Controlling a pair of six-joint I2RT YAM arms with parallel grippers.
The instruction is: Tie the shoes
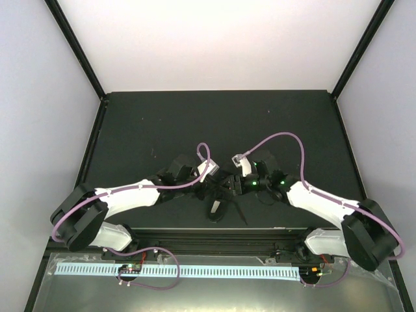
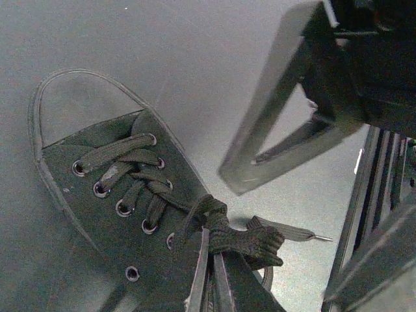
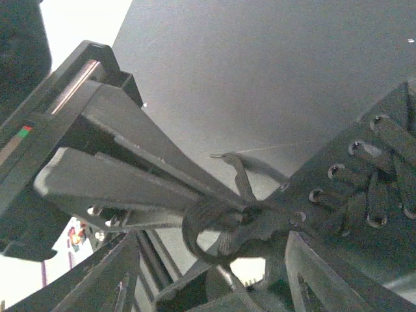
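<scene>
Shoe (image 1: 218, 198) upright at the near middle of the dark surface (image 1: 162, 123), between the two sets of jaws. Laces threaded through the eyelets (image 2: 120, 208) and crossed into a loose first knot (image 2: 224, 231) at the top of the lacing. Left jaws pressed together, pinching a lace strand just beside that knot. Right jaws apparently spread, gripping nothing, close over the same spot, with a small loop (image 3: 205, 237) of lace just in front. Loose lace end (image 2: 292, 231) flat on the surface beside the shoe.

Likely troubles from here, as judgement only:

- Dragging or tipping the whole shoe, from a sideways pull with nothing pinning down so light a thing.
- Losing the thin, floppy strand out of the pinch, from too sharp a tug.
- Flattening the small loop before closing on it, from a careless brush on the way in.
- Catching two strands at once, or the shoe's cloth, from black lace on black shoe in a crowded spot.
- Knocking one set of jaws against the other, from working so close together.
- Ending with a plain knot instead of a bow, from drawing the end right through.
</scene>
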